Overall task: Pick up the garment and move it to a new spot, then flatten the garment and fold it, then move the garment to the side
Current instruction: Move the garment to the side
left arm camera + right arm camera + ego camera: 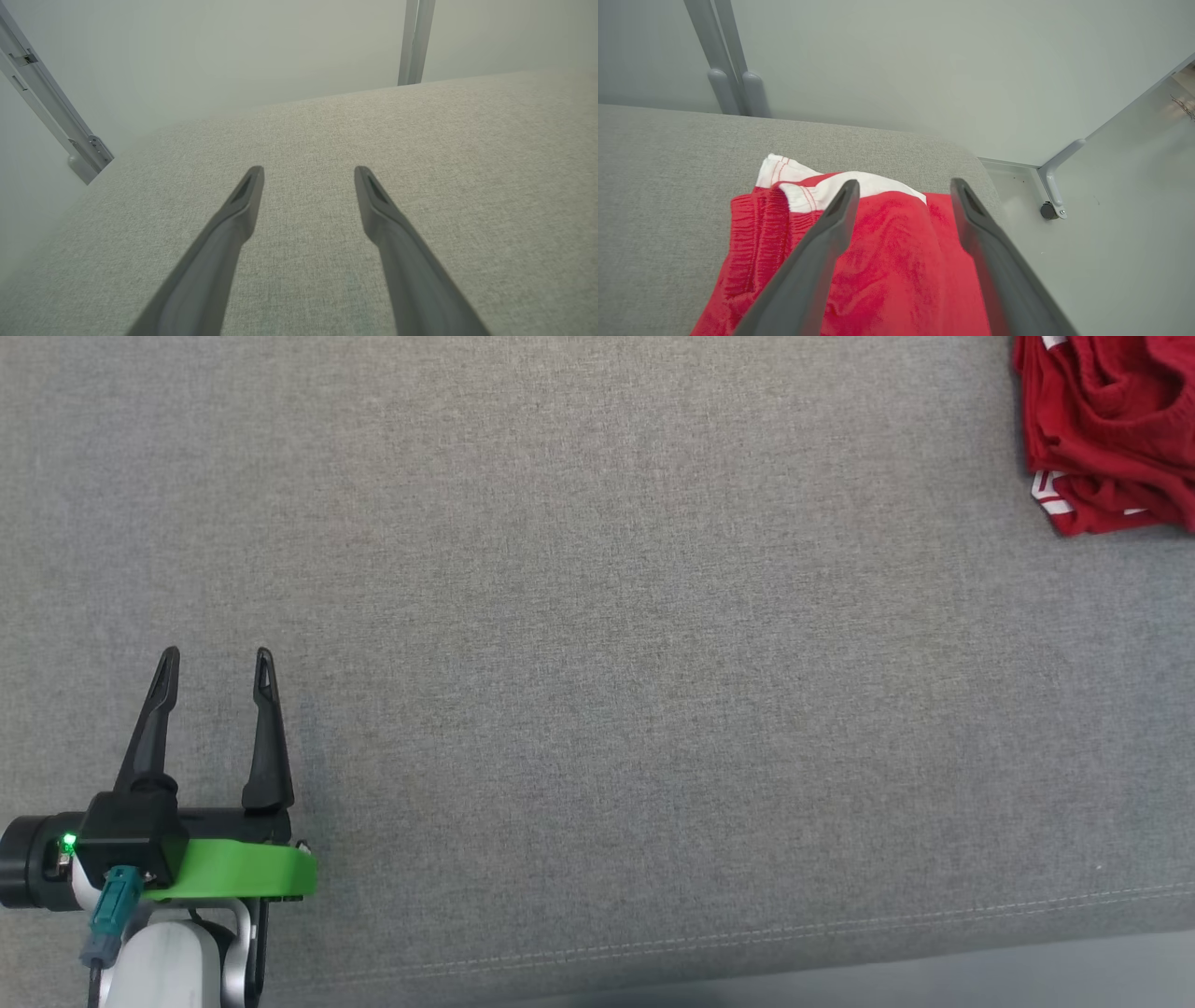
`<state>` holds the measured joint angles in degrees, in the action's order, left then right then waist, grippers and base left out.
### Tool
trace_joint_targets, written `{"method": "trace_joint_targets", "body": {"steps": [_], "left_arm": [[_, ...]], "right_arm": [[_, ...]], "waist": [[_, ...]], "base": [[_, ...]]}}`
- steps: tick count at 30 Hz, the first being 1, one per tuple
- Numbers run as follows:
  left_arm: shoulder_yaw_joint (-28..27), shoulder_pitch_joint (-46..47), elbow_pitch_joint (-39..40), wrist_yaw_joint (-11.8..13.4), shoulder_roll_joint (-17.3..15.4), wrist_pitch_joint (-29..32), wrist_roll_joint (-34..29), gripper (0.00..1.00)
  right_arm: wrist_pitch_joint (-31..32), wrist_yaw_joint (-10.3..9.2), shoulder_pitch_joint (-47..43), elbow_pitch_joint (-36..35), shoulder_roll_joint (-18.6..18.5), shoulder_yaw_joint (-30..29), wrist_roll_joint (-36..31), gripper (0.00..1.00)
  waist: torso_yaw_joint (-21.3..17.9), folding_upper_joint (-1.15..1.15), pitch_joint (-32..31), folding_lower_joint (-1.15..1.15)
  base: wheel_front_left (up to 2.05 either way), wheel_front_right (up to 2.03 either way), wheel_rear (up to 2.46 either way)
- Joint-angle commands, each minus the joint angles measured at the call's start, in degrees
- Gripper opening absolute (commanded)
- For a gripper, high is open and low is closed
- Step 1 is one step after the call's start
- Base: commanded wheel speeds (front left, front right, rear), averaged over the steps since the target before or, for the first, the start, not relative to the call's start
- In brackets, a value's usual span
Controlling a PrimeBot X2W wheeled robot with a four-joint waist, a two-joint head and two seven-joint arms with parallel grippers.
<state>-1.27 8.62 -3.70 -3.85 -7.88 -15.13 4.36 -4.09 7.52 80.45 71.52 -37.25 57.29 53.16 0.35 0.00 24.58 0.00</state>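
Garment: red garment under right gripper, fingers spread, holding nothing.
Left gripper: fingers spread, well apart from garment.
Right wrist view: caster near garment.

The red soft-cloth garment lies as a folded, rumpled bundle at the far right corner of the grey fabric-covered desk, close to its right edge. A gathered elastic waistband runs along one side, and white red-stitched trim shows at its far end.
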Motion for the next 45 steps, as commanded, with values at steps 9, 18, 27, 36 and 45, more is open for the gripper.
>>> {"method": "trace_joint_targets", "body": {"steps": [9,18,27,36,45], "left_arm": [[-0.3,-1.27,-0.9,0.5,1.34,0.0,0.95,1.0],[-1.43,-4.79,-1.39,1.02,2.49,0.0,1.47,1.0],[-1.17,-7.22,-1.55,1.27,3.26,0.0,1.42,1.0],[-1.46,-8.83,-2.04,1.36,3.74,0.0,1.68,1.0],[-2.36,-10.98,-2.72,1.87,3.69,0.0,1.54,1.0]], "right_arm": [[-9.19,-0.06,-4.07,-4.49,3.48,-3.19,4.36,1.0],[-11.05,-0.06,-14.12,-13.53,7.13,-13.22,1.78,1.0],[-11.08,-0.04,-31.89,-26.02,13.42,-31.35,-11.2,1.0],[-11.09,-0.06,-48.18,-37.28,21.25,-46.06,-23.78,1.0],[-11.1,-0.05,-61.82,-47.48,28.97,-54.21,-33.99,1.0]], "waist": [[0.12,0.0,-6.2,0.0],[0.34,0.0,-13.71,0.0],[1.58,0.0,-17.78,0.0],[2.69,0.0,-20.51,0.0],[3.11,0.0,-23.11,0.0]], "base": [[0.0,0.0,0.0],[0.0,0.0,0.0],[0.0,0.0,0.0],[0.0,0.0,0.0],[0.0,0.0,0.0]]}}
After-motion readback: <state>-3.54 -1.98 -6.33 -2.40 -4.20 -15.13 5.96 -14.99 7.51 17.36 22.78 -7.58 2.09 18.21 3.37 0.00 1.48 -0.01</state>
